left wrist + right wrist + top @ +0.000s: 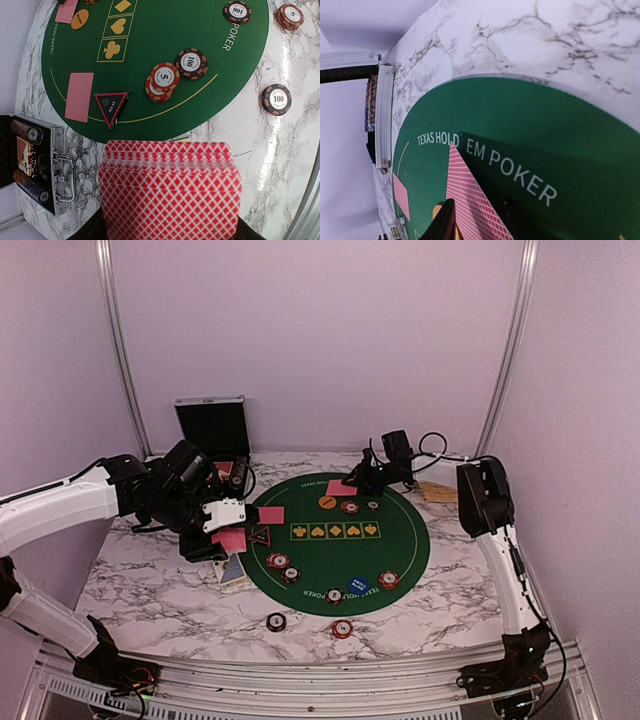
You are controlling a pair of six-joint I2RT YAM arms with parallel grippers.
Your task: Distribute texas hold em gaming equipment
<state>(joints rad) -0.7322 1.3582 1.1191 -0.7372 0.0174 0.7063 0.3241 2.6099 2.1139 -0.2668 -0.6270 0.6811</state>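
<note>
My left gripper (222, 530) (169, 231) is shut on a fanned deck of red-backed cards (170, 190), held above the table just off the left edge of the green mat (400, 540). One card (271, 514) (79, 96) lies on the mat beside the dark triangular marker (260, 535) (111, 106). My right gripper (357, 480) (470, 235) is opening over a single card (342, 487) (470, 200) at the mat's far edge. The orange button (327, 502) (80, 19) and the blue button (358, 586) lie on the mat. Chips (162, 80) (191, 63) lie on the mat.
The open black case (212, 425) (35, 170) stands at the back left with chips inside. Two chips (276, 621) (342, 628) lie on the marble in front of the mat. A tan object (437, 492) lies at the back right. A flat item (234, 570) lies below my left gripper.
</note>
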